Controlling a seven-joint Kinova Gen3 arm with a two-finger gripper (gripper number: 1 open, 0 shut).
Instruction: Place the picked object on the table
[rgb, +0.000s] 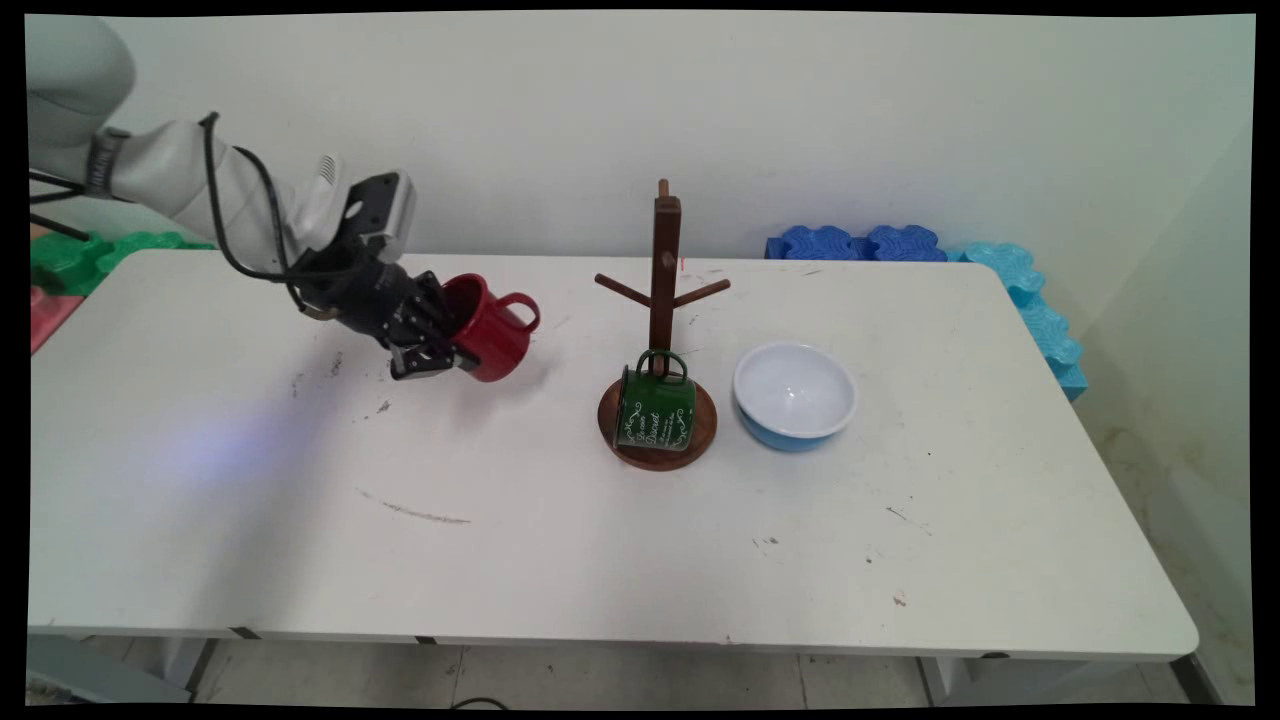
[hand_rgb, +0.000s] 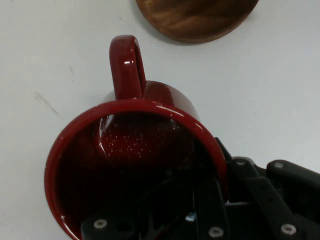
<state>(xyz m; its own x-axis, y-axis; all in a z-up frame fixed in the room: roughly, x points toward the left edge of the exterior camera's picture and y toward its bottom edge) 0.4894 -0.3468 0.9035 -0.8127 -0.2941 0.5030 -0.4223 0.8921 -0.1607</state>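
Note:
My gripper (rgb: 447, 345) is shut on the rim of a red mug (rgb: 490, 327), one finger inside it and one outside. The mug is held tilted on its side just above the table, mouth toward the arm and handle pointing right. In the hand view the red mug (hand_rgb: 135, 160) fills the middle, its handle up, with my gripper (hand_rgb: 212, 200) clamped on the rim at the lower right. To the right stands a wooden mug tree (rgb: 662, 300) with a green mug (rgb: 656, 408) lying on its round base (hand_rgb: 195, 17).
A blue bowl with a white inside (rgb: 795, 393) sits right of the mug tree. Blue foam blocks (rgb: 860, 243) line the table's (rgb: 560, 540) back right edge, and green and red foam blocks (rgb: 60, 262) lie at the back left.

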